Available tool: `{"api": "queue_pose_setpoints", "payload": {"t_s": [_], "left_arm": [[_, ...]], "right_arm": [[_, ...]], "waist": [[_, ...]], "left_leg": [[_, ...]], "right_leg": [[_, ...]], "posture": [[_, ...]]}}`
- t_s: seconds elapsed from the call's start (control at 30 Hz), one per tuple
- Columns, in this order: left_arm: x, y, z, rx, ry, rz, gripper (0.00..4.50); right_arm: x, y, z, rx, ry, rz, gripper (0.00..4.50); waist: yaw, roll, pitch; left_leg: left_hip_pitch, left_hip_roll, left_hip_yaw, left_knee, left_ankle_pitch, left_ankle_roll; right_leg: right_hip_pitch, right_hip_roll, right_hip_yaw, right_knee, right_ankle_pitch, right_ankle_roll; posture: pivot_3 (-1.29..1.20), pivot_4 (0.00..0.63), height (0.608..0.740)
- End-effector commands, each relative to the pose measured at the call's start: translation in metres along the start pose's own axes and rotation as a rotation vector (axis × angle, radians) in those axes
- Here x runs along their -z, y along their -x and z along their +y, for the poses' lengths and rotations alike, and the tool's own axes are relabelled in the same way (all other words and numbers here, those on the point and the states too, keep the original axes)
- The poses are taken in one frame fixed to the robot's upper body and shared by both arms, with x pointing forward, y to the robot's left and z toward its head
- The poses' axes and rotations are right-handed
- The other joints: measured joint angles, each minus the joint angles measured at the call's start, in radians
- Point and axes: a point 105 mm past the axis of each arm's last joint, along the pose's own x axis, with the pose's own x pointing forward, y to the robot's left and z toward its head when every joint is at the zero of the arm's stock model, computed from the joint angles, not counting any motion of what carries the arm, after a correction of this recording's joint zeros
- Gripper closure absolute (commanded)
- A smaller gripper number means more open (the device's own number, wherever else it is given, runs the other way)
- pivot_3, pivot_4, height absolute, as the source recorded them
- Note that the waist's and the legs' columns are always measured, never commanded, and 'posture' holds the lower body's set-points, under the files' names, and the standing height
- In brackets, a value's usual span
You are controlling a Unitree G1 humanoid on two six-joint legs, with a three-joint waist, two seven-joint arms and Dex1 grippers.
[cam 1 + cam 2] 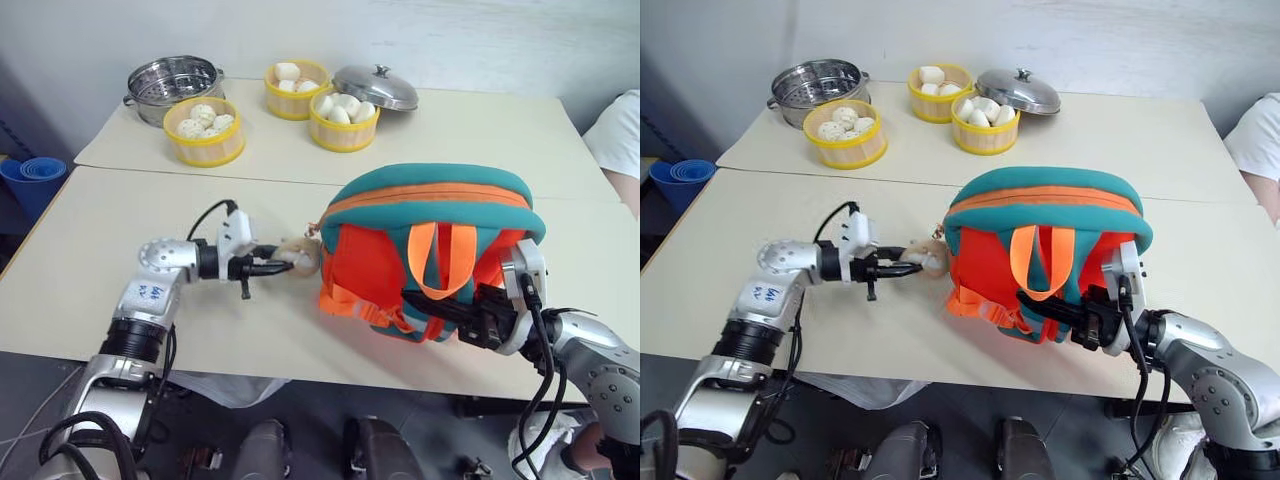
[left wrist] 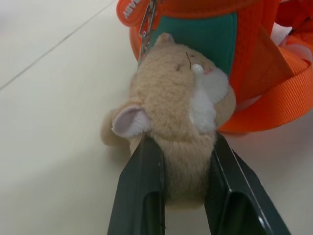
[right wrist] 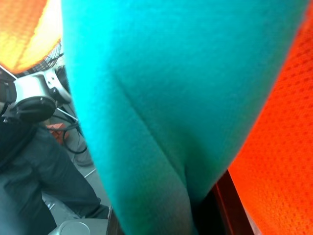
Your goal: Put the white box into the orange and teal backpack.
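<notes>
the orange and teal backpack (image 1: 425, 250) stood near the front edge of the tabletop (image 1: 120, 250), toward its right side, with its zipper line along the top looking closed as far as i could see. the left gripper (image 1: 282, 264) had its two black fingers (image 2: 139, 191) pressed on both sides of the tan plush hamster charm (image 2: 173, 117), which hung by a small clip from the left side of the backpack; so it was narrowly closed on the soft toy, not on the zipper pull. the right gripper (image 1: 450, 310) was at the lower front of the backpack and appeared fully closed on a teal fabric part (image 3: 161, 112), probably a strap or an edge, holding the bag steady. i could not find the white box on the table, so i cannot tell where it was; maybe it was behind the backpack or already inside. at the back edge stood three yellow steamer baskets with buns (image 1: 204, 130), a steel pot (image 1: 172, 85) and a steel lid (image 1: 376, 88), well apart from the work. the risk, i think, was that pulling on the charm would only drag or tip the whole bag, or strain the clip, because the toy is soft and can slip out of the fingers. if the right grip was weak, the backpack could slide toward the front edge.
</notes>
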Motion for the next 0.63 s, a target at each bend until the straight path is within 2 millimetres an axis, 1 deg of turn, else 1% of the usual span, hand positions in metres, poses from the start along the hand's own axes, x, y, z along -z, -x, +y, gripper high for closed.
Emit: {"api": "queue_pose_setpoints", "payload": {"t_s": [0.03,0.07,0.1,0.17,0.2,0.27,0.3,0.33,0.4,0.43,0.47,0.57,0.63], "left_arm": [[-0.007,0.018,0.001,-0.04,0.043,-0.035,2.62],[-0.007,0.027,-0.001,-0.047,0.05,-0.027,2.29],[-0.007,0.034,-0.002,-0.05,0.053,-0.015,2.03],[-0.004,0.045,-0.007,-0.046,0.073,0.012,1.38],[-0.002,0.053,-0.01,-0.048,0.086,0.028,1.09],[0.006,0.083,-0.018,-0.071,0.081,0.072,0.46],[0.009,0.096,-0.021,-0.092,0.062,0.091,0.13],[0.012,0.106,-0.024,-0.112,0.047,0.107,0.0],[0.02,0.118,-0.033,-0.136,0.029,0.14,0.0],[0.023,0.122,-0.038,-0.139,0.028,0.152,0.0],[0.024,0.124,-0.041,-0.139,0.028,0.158,0.0],[0.026,0.128,-0.044,-0.174,0.005,0.168,0.0],[0.023,0.128,-0.044,-0.196,0.017,0.154,0.0]], "right_arm": [[-0.002,0.009,-0.011,0.086,0.132,0.002,4.19],[-0.002,0.013,-0.012,0.094,0.219,0.034,3.86],[-0.001,0.017,-0.012,0.096,0.281,0.057,3.63],[0.002,0.024,-0.009,0.078,0.295,0.091,2.94],[0.0,0.031,-0.008,0.087,0.318,0.097,2.62],[0.003,0.062,-0.008,0.109,0.352,0.189,1.97],[0.009,0.081,-0.01,0.117,0.369,0.262,1.59],[0.013,0.097,-0.013,0.14,0.386,0.309,1.28],[0.013,0.125,-0.027,0.225,0.419,0.343,0.59],[0.011,0.135,-0.034,0.262,0.456,0.353,0.25],[0.01,0.141,-0.037,0.28,0.482,0.361,0.04],[0.007,0.16,-0.053,0.339,0.524,0.389,0.04],[0.007,0.164,-0.061,0.356,0.545,0.395,0.04]], "waist": [[0.0,0.0,0.0],[0.0,0.0,0.0],[0.0,0.0,0.0],[0.0,0.0,0.0],[0.001,0.0,0.0],[0.002,0.001,0.0],[0.002,0.001,0.0],[0.003,0.0,0.0],[0.002,0.0,0.0],[0.002,0.0,0.0],[0.002,0.0,0.0],[0.0,0.0,0.0],[0.0,0.001,0.0]], "left_leg": [[0.0,0.0,0.0,0.0,0.0,0.0],[0.0,0.0,0.0,0.0,0.0,0.0],[0.0,0.0,0.0,-0.001,0.0,0.0],[0.0,0.0,0.0,-0.001,0.0,0.0],[0.0,0.0,0.0,-0.001,0.0,0.0],[0.0,0.0,0.0,-0.001,0.0,0.0],[0.0,-0.001,0.0,-0.002,0.0,0.0],[0.0,-0.001,0.0,-0.003,-0.001,0.0],[0.001,-0.001,0.0,-0.003,-0.001,0.001],[0.001,-0.001,0.0,-0.003,-0.002,0.002],[0.002,-0.001,0.0,-0.003,-0.002,0.002],[0.003,-0.001,0.0,-0.003,-0.002,0.002],[0.003,0.0,0.0,-0.004,-0.002,0.001]], "right_leg": [[0.0,0.0,0.0,0.0,0.0,0.0],[0.0,0.0,0.0,0.0,0.0,0.0],[0.0,0.0,0.0,0.0,0.0,0.0],[0.0,0.0,0.0,-0.001,0.0,0.0],[0.0,0.0,0.0,-0.001,0.0,0.0],[0.0,0.0,0.0,-0.001,0.0,0.0],[0.0,-0.001,0.0,-0.002,0.0,0.0],[0.0,-0.001,0.0,-0.003,0.0,0.0],[0.001,-0.001,0.0,-0.005,0.0,0.0],[0.002,-0.002,0.0,-0.006,0.0,0.0],[0.003,-0.003,0.0,-0.007,0.001,0.001],[0.004,-0.003,0.001,-0.008,0.001,0.001],[0.003,-0.003,0.001,-0.008,0.001,0.0]], "posture": [[0.0,0.15,0.74],[0.0,0.15,0.74],[0.0,0.15,0.74],[0.0,0.15,0.74],[0.0,0.15,0.74],[0.0,0.15,0.74],[0.0,0.15,0.74],[0.0,0.15,0.74],[0.0,0.15,0.74],[0.0,0.15,0.74],[0.0,0.15,0.74],[0.0,0.15,0.74],[0.0,0.15,0.74]]}}
